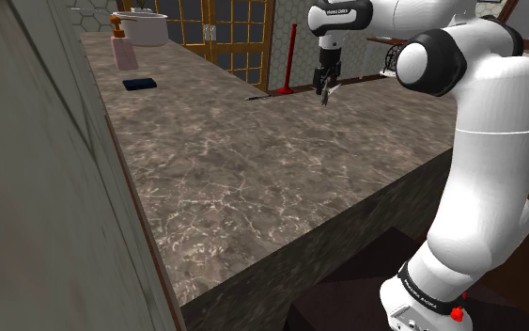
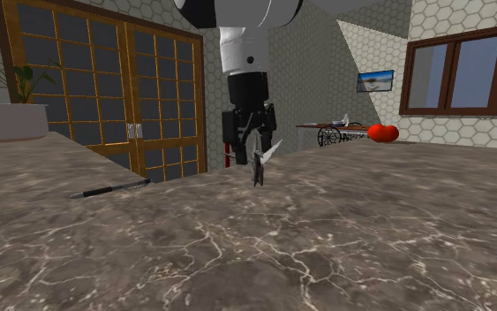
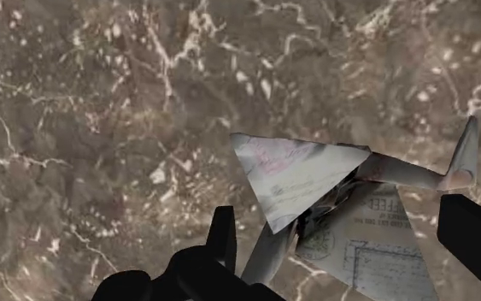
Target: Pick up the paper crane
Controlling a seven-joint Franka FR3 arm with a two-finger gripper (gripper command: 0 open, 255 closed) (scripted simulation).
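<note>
Black fingers (image 3: 223,235) of the end effector (image 3: 346,209) stand part-way apart around the paper crane (image 3: 302,175), not yet closed on it, so it lies dead centre in the gap, not off to either side. Its long axis seems to run from finger to finger, with one pointed tip poking past a finger. Whether it hangs clear of the marbled surface (image 1: 253,179) I cannot tell. It sits near the far edge, with a dark pen (image 2: 114,188) well apart toward the second exterior view's left.
</note>
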